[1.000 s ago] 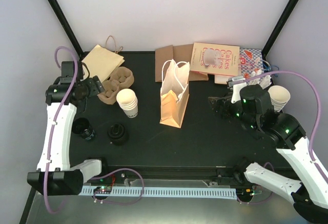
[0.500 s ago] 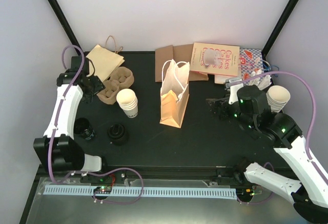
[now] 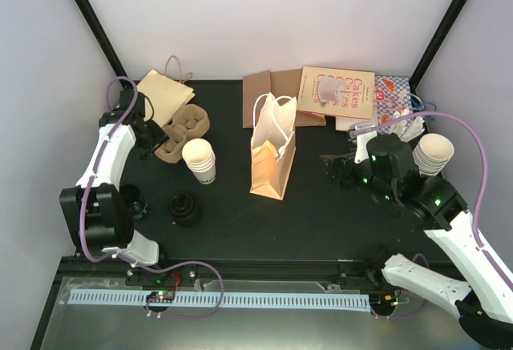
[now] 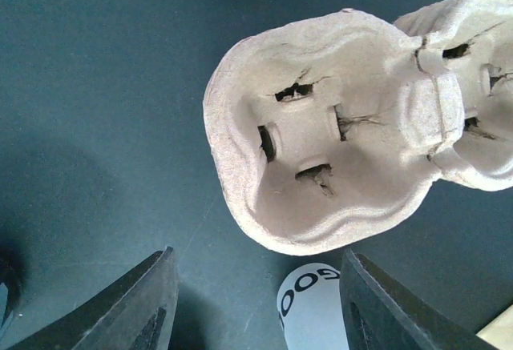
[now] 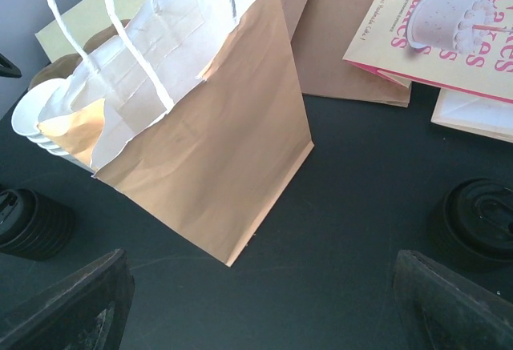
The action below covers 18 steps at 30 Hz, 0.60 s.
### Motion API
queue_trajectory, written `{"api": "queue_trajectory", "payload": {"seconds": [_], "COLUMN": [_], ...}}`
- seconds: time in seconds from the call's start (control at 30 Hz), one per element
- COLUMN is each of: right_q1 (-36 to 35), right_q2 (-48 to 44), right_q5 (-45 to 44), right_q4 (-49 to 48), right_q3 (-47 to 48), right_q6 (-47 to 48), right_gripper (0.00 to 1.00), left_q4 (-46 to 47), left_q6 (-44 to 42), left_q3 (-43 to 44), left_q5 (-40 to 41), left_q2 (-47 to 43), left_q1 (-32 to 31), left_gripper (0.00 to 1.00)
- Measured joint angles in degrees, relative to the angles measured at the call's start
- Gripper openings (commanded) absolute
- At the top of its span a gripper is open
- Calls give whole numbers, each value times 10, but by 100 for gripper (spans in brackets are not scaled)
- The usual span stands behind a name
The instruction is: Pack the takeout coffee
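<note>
Left wrist: left jaws partly open, empty, near pulp tray [image 4: 337, 126].

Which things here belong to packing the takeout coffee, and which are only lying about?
For the job: tan paper bag, black lid, white cup stack, pulp tray.
Lying about: cake book, flat brown bags, patterned packet.
</note>
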<state>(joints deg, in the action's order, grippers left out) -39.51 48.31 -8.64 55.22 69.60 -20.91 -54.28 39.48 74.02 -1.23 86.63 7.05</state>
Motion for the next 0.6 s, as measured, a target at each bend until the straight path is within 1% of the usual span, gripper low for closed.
{"api": "queue_trajectory", "payload": {"seconds": [0.17,0.27,0.4,0.5,0.6], "right_q1": [0,0,0,0,0], "right_q2": [2,3,2,3,3], "right_q5": [0,0,0,0,0], "right_q4": [0,0,-3,-4,-4], "right_q3": [0,0,-3,-8,-9], "right_q6": [0,0,0,0,0], "right_gripper": [90,91,91,91,91], "left_q4": [3,3,4,5,10], "left_q6": [21,32,40,42,43], "left_q3": [0,0,0,-1,-4], "left_q5": [4,12,14,14,14], "left_q2": [5,8,26,42,49], "left_q1": [0,0,0,0,0], "left_gripper": [59,59,54,47,45]}}
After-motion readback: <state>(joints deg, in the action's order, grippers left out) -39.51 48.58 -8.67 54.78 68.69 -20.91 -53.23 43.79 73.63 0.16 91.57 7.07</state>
